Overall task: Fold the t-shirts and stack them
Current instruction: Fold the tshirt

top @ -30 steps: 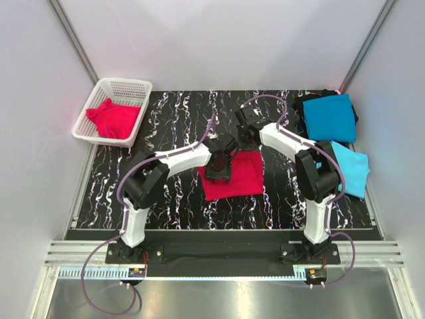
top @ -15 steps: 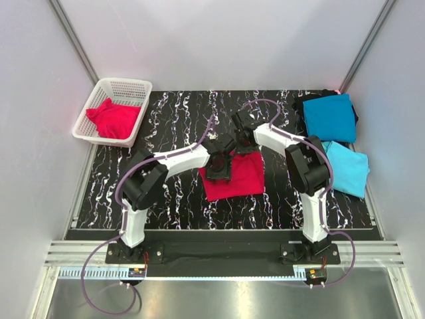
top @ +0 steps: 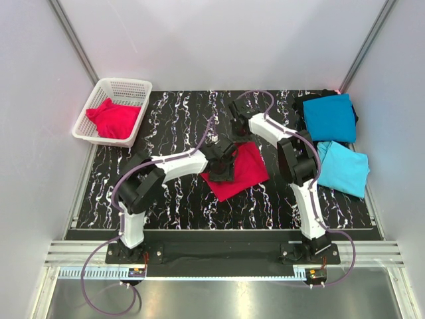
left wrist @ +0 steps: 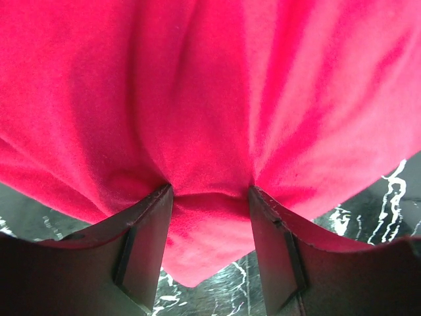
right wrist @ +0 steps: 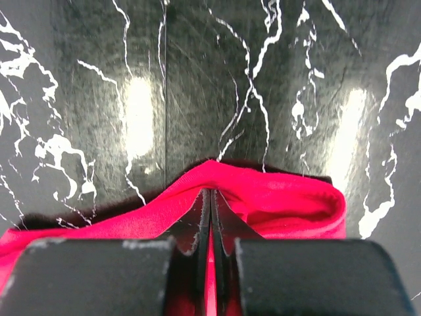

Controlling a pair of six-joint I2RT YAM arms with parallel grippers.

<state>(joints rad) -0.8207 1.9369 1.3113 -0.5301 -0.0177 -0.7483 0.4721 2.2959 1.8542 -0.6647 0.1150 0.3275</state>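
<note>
Starting nearest: red t-shirt (top: 246,174) was laid skewed at mid table (top: 172,119). Left gripper (left wrist: 210,197) was clamped half-spread on a thick bunch of it, probably as anchor; right gripper (right wrist: 210,197) was pressed tight on the far hem, probably for dragging. Grips were confirmed only by wrist views; sky-blue t-shirt (top: 345,169), teal-blue t-shirt (top: 330,116) and basket (top: 126,82) were shown only overhead.

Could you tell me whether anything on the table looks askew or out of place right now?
The red shirt in the middle lies skewed to the table edges, its far edge pinched by the right gripper, the left gripper bunching a fold. The sky-blue shirt sits crooked beside the squared teal one.
</note>
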